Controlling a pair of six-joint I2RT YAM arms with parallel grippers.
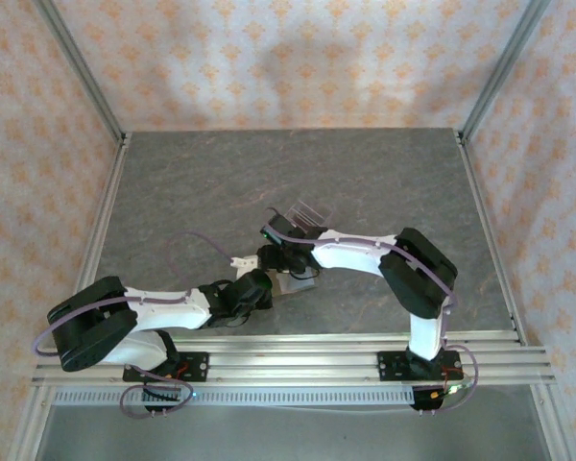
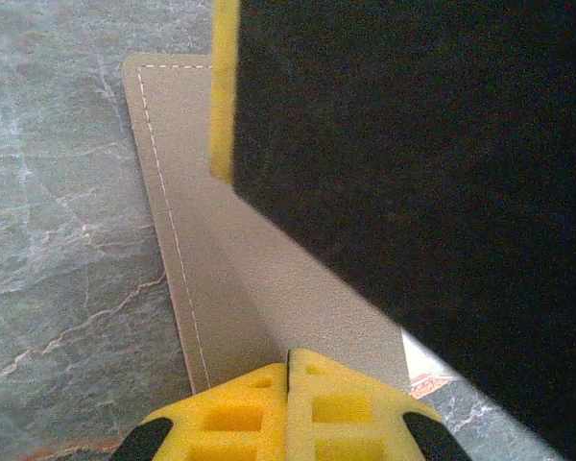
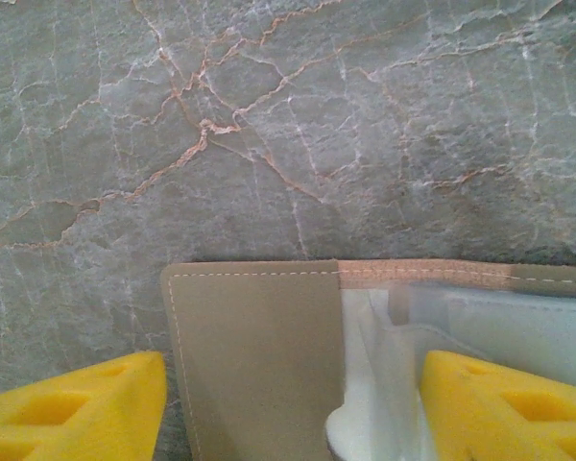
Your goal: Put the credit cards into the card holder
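Note:
The card holder [image 1: 296, 285], a flat brown stitched pouch, lies on the grey stone-look table between both arms. My left gripper [image 2: 288, 370] is shut, and its yellow tips pinch the near edge of the holder's flap [image 2: 202, 240], which creases toward them. My right gripper [image 3: 288, 394] hangs open directly over the card holder [image 3: 254, 355], one tip to either side, nothing gripped between them. Beside the brown flap I see a pinkish stitched edge and pale translucent pockets [image 3: 461, 327]. The credit cards are hidden. One yellow finger [image 2: 224, 86] of the right gripper and its black body loom over the pouch.
A clear slotted plastic stand [image 1: 305, 213] stands just behind the right gripper. Metal frame posts [image 1: 106, 221] and patterned walls border the table. The arm bases sit on a rail [image 1: 288, 365] along the near edge.

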